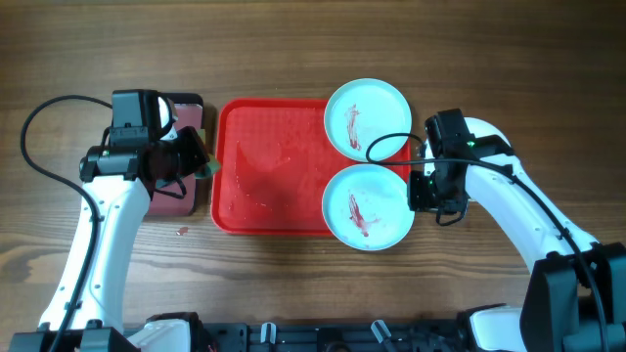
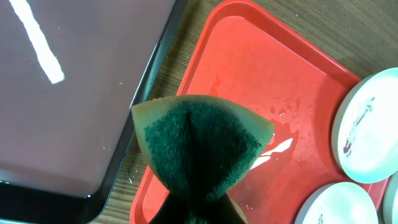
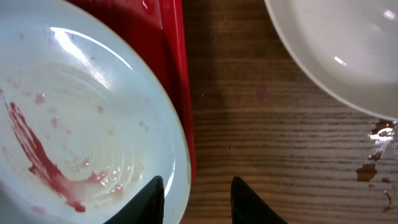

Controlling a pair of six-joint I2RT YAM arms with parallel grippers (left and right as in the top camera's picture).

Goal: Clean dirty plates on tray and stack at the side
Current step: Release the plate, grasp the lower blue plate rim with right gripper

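Observation:
Two pale turquoise plates with dark red smears sit on the right end of the red tray (image 1: pixel 269 166): one at the back (image 1: pixel 367 119), one at the front (image 1: pixel 367 205). My right gripper (image 1: pixel 419 192) is open at the front plate's right rim. In the right wrist view, one finger (image 3: pixel 149 200) hovers over that plate (image 3: pixel 74 124) and the other (image 3: pixel 250 202) over bare wood. A white plate (image 3: pixel 348 50) lies on the table beyond the tray edge (image 3: pixel 177 74). My left gripper (image 1: pixel 201 161) is shut on a folded green sponge (image 2: pixel 202 143) over the tray's left edge.
A dark maroon tray (image 1: pixel 181 200) with a black rim lies left of the red tray, under my left arm. The red tray's floor (image 2: pixel 267 93) is wet with droplets. Water spots mark the wood (image 3: pixel 373 155) near the white plate.

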